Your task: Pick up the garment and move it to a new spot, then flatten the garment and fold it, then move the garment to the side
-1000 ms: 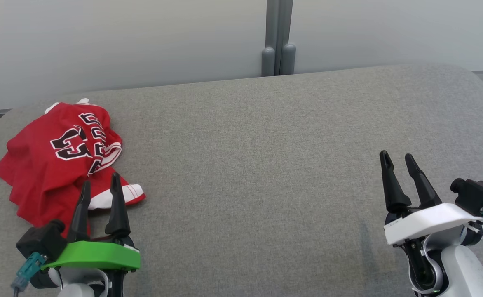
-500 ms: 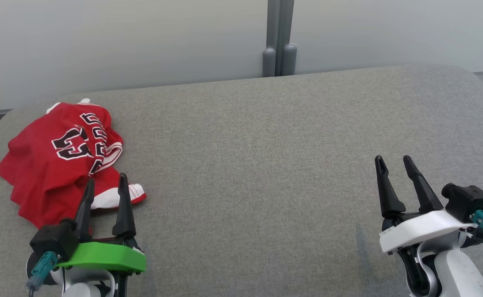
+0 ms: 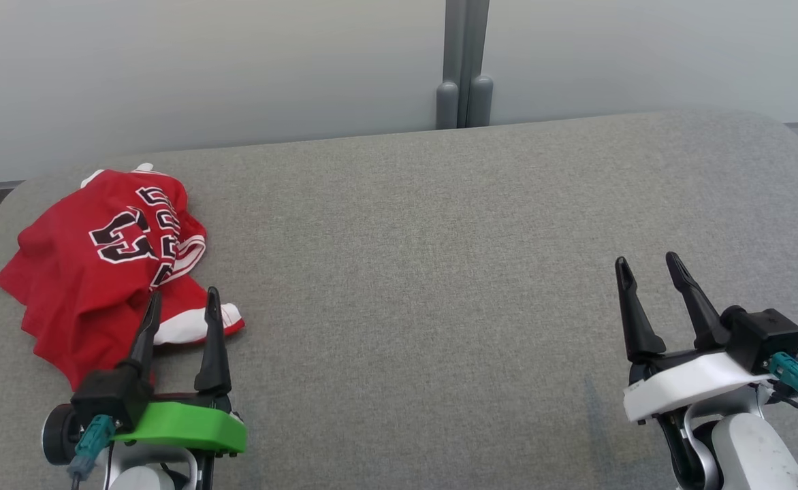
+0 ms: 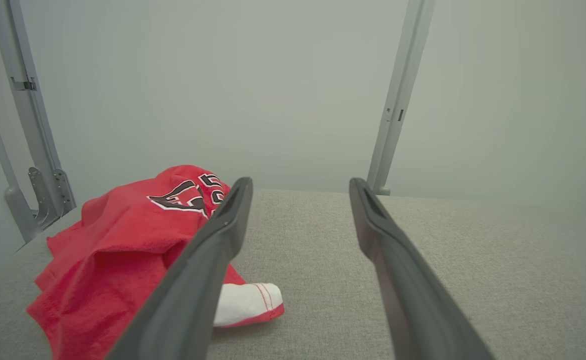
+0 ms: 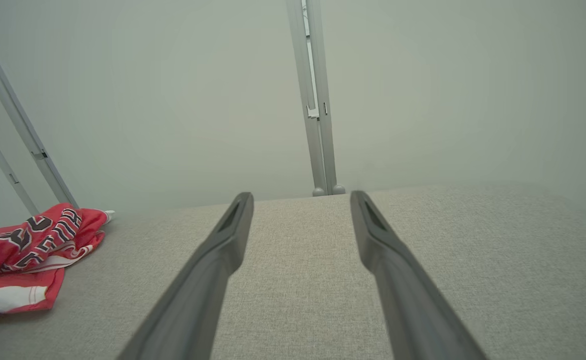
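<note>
The garment (image 3: 96, 269) is a red jersey with black-and-white lettering and white trim, crumpled in a heap at the left of the grey padded surface (image 3: 440, 258). My left gripper (image 3: 182, 298) stands open just in front of the heap's near edge, its fingertips over the white-trimmed corner. From the left wrist, the garment (image 4: 123, 250) lies left of and behind the left finger, with nothing between the fingers of the left gripper (image 4: 298, 187). My right gripper (image 3: 646, 267) is open and empty at the lower right, far from the garment (image 5: 28, 255), over bare fabric; from its own wrist the right gripper (image 5: 300, 200) points across the surface.
A pale wall with a grey vertical post (image 3: 464, 64) rises right behind the surface's far edge. The surface's rounded left corner (image 3: 4, 197) lies close to the jersey. Bare grey fabric stretches from the middle to the right.
Both grippers have shifted a little in the head view, the left drifting slightly right, the right slightly left and a little down. The jersey has not moved; both stay open.
</note>
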Controlling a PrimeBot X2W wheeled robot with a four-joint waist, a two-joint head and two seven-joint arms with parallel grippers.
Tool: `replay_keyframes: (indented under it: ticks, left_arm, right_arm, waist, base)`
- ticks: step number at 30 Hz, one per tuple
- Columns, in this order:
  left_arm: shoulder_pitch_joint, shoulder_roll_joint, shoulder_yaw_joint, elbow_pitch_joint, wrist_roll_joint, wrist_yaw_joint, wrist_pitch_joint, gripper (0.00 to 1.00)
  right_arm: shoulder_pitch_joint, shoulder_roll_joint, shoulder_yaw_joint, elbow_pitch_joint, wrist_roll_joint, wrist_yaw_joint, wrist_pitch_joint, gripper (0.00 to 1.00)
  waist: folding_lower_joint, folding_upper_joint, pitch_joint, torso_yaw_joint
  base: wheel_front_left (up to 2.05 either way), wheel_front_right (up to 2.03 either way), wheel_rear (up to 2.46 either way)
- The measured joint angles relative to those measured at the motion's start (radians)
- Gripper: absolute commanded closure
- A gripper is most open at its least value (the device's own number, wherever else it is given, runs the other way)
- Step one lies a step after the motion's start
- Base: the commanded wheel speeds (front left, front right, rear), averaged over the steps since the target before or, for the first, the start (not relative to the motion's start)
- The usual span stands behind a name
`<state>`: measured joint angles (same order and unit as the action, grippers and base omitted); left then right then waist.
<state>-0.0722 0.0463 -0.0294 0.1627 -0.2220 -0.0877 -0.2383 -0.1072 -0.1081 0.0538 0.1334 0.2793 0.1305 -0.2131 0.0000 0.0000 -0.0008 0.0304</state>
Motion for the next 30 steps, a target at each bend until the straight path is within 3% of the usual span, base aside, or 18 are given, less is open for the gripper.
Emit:
replay_keyframes:
  ticks: [21,30]
  left_arm:
    - [-0.001,0.001,-0.01,0.004,0.134,0.005,-0.023,0.0]
    - [-0.001,0.001,-0.013,0.004,0.133,0.009,-0.023,0.0]
  right_arm:
    - [0.012,0.001,0.012,-0.024,-0.145,0.0,-0.05,0.0]
    - [0.014,0.002,0.011,-0.024,-0.146,0.0,-0.05,0.0]
  waist:
    - [0.0,0.0,0.0,0.002]
    - [0.0,0.0,-0.003,-0.001]
  base:
    - [0.0,0.0,0.0]
    - [0.0,0.0,0.0]
